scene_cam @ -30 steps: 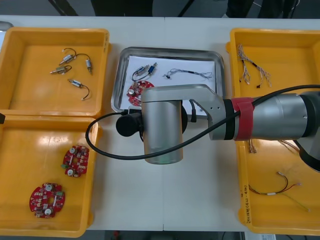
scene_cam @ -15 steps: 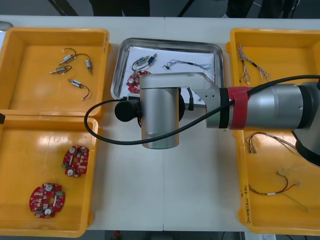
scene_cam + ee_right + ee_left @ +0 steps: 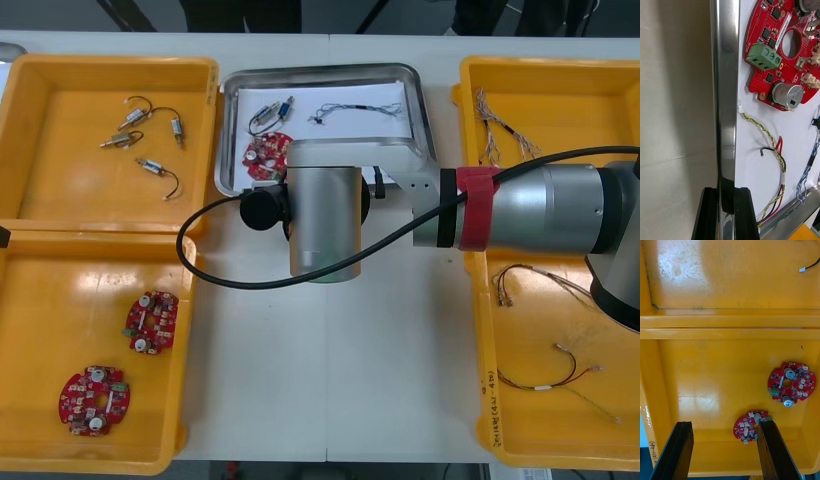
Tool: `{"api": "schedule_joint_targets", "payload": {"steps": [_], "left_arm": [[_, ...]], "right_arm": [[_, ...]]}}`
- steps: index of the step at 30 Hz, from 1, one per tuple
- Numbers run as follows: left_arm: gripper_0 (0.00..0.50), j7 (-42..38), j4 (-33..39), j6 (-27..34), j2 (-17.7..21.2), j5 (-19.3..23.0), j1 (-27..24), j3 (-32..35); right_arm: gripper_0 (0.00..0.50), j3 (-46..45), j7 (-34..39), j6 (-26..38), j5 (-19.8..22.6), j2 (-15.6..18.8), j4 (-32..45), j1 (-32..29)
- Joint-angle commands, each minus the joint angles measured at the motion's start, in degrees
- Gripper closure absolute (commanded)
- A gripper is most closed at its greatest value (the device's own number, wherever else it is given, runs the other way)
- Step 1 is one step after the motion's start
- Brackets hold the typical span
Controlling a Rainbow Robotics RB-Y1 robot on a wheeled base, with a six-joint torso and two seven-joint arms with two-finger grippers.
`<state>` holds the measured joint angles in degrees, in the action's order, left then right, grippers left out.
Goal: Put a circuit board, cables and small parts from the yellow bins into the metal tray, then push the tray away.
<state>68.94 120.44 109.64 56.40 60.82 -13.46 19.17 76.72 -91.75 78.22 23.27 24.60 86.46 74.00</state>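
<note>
Shiny metal rim of the tray is pinched between the fingers of the right gripper, far on the table; a red circuit board is seen inside. The left gripper is held with fingers spread over a yellow bin.

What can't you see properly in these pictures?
Front view: the right arm covers the near edge of the metal tray and part of its circuit board.
Right wrist view: beyond the right end effector, shut on the tray's rim, edges cut off the board and cables.
Left wrist view: a finger of the open left end effector hides part of a spare circuit board.
Front view: small metal parts too small to name.
</note>
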Motion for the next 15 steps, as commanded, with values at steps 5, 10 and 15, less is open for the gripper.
{"api": "schedule_joint_targets", "payload": {"steps": [5, 10, 15], "left_arm": [[0.000, 0.7, 1.6, 0.4, 2.4, -0.5, 0.6, 1.5], [0.000, 0.7, 1.6, 0.4, 2.4, -0.5, 0.6, 1.5], [0.000, 0.7, 1.6, 0.4, 2.4, -0.5, 0.6, 1.5]], "right_arm": [[0.500, -1.5, -1.5, -2.1, -1.4, -1.0, -3.2, 3.4], [0.500, -1.6, -1.6, -3.8, -1.2, -1.2, -5.7, 4.0], [0.500, -1.6, -1.6, -5.2, -0.9, -2.3, -8.8, 4.8]]}}
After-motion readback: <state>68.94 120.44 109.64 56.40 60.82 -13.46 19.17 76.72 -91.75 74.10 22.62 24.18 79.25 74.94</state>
